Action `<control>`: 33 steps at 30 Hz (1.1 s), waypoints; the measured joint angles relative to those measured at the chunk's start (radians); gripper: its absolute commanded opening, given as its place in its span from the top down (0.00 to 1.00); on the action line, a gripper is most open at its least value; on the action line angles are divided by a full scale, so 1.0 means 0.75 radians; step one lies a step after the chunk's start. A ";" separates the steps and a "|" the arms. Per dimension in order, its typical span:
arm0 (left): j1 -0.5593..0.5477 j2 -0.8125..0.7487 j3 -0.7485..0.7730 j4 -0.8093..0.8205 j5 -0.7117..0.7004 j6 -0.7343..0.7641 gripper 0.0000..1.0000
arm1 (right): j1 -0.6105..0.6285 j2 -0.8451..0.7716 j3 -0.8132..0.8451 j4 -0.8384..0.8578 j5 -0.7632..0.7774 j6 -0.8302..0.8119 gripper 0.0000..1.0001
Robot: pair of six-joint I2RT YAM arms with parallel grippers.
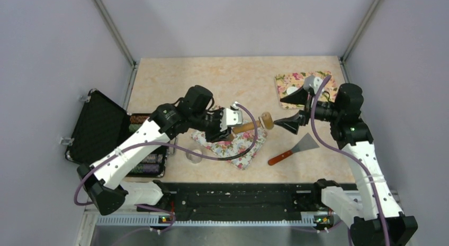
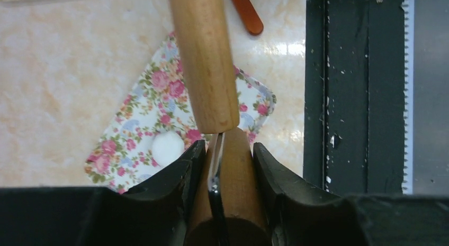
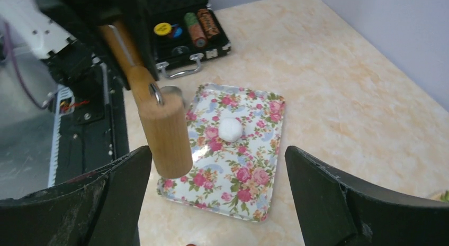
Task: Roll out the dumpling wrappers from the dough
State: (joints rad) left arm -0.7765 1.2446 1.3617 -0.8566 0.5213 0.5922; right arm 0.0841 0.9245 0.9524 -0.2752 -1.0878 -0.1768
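The left tool (image 2: 227, 153) is clamped on the handle of the wooden rolling pin (image 2: 204, 61), holding it above the near floral mat (image 3: 249, 172). The dough (image 3: 231, 128) sits on that mat as a small white ball. The right tool (image 3: 216, 156) gapes wide and empty, just off the pin's right end. A flat dumpling wrapper (image 1: 292, 90) lies on the far-right floral mat (image 1: 283, 79).

no legible text, no readable labels, brands, numbers or signs anywhere
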 measured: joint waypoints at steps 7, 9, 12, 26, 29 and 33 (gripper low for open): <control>0.058 0.048 -0.096 -0.033 0.033 0.006 1.00 | 0.047 -0.006 -0.078 0.200 -0.201 0.021 0.07; 0.070 0.055 -0.107 -0.015 0.049 -0.012 1.00 | 0.114 0.023 -0.111 0.241 -0.200 0.032 0.07; 0.080 0.057 -0.112 0.012 0.054 -0.058 1.00 | 0.197 0.070 -0.145 0.274 -0.203 0.049 0.07; 0.178 0.146 -0.140 0.237 0.085 -0.312 1.00 | 0.225 0.079 -0.342 0.629 -0.076 0.294 0.08; 0.178 0.146 -0.162 0.253 0.097 -0.316 1.00 | 0.212 0.075 -0.342 0.645 0.033 0.321 0.08; 0.179 0.139 -0.189 0.256 0.115 -0.321 1.00 | 0.137 0.069 -0.334 0.653 0.115 0.335 0.08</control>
State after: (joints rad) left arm -0.6422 1.3491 1.2198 -0.6643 0.6075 0.3515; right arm 0.1867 0.9760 0.7021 0.2146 -1.0016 0.0742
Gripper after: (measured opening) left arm 0.401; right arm 0.924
